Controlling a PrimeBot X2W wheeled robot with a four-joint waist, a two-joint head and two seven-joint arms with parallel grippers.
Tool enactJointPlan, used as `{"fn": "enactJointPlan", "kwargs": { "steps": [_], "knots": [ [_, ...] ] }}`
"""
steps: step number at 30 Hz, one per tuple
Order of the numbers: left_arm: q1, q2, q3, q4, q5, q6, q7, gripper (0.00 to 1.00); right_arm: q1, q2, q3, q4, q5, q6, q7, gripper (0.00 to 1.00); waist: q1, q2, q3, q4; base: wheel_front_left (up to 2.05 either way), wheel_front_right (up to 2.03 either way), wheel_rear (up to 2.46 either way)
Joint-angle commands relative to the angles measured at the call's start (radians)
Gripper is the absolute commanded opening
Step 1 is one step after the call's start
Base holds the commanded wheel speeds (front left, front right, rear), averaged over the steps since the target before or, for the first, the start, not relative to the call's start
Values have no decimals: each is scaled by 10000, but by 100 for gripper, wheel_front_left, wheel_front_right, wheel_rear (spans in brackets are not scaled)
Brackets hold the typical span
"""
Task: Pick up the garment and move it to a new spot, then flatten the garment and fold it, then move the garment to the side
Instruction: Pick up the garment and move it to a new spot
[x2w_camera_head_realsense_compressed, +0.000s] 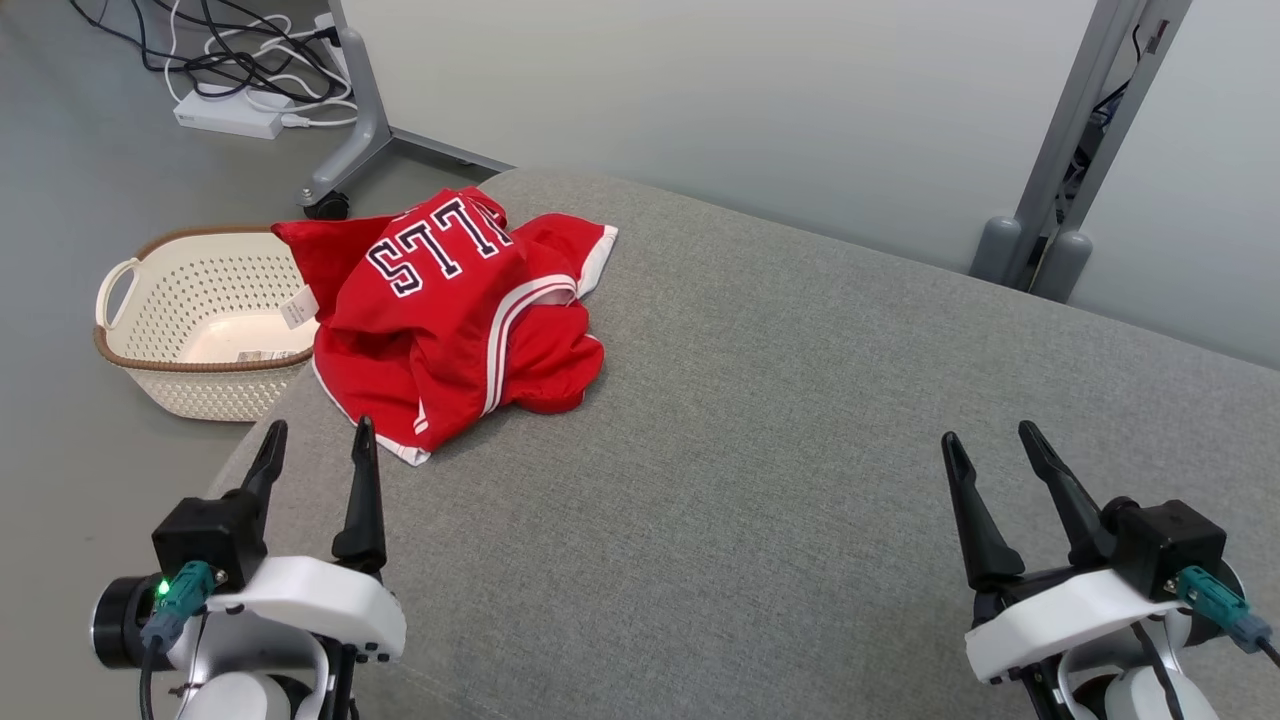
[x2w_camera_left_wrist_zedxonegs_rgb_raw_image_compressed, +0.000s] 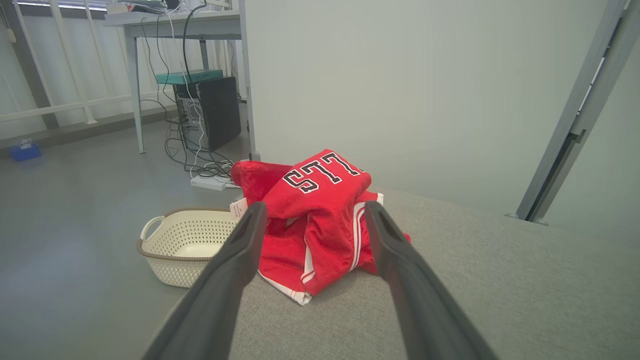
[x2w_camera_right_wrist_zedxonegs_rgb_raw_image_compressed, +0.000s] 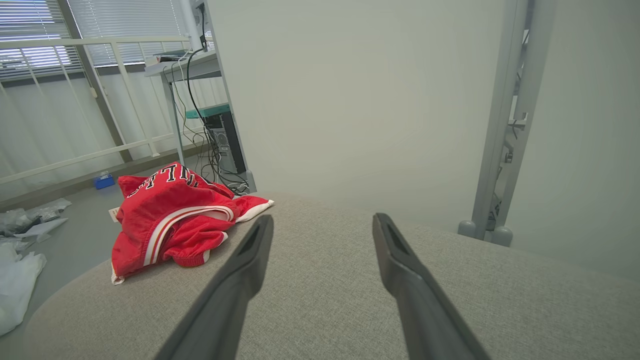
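Garment (x2w_camera_head_realsense_compressed: 440, 320), red, white-trimmed, crumpled on grey bench (x2w_camera_head_realsense_compressed: 760, 470) corner beside floor basket (x2w_camera_head_realsense_compressed: 200, 395). Left gripper (x2w_camera_head_realsense_compressed: 320, 423), right gripper (x2w_camera_head_realsense_compressed: 987, 431): both spread, empty, short of cloth.

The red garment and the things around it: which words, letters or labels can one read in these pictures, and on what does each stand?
"LLS": large dark letters edged white on the red garment, upside down in the head view; the rest of the word is lost in folds.
White tag at the garment's edge: print too small to read.
Paper label inside the basket: too small to read.
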Motion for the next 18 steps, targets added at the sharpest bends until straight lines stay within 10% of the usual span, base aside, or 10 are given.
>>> {"fn": "enactJointPlan", "kwargs": {
  "steps": [1, 9, 18],
  "knots": [
    [-313, 35, 0, -162, -2, -24, 23, 100, -93, -73, -51, 41, 25, 18, -101, 100, 0, 0, -6, -4, 0, 0, 0],
    [-2223, 83, -112, -669, -318, -464, 557, 100, -197, -78, -16, -80, -35, 18, -71, 100, 0, 0, 232, -358, 0, 0, 0],
    [-4741, 672, -159, 2268, -845, -1178, 2442, 100, -596, -75, 97, -150, -219, 18, 22, 100, 0, 0, 968, -1610, 0, 0, 0]
  ]
}}
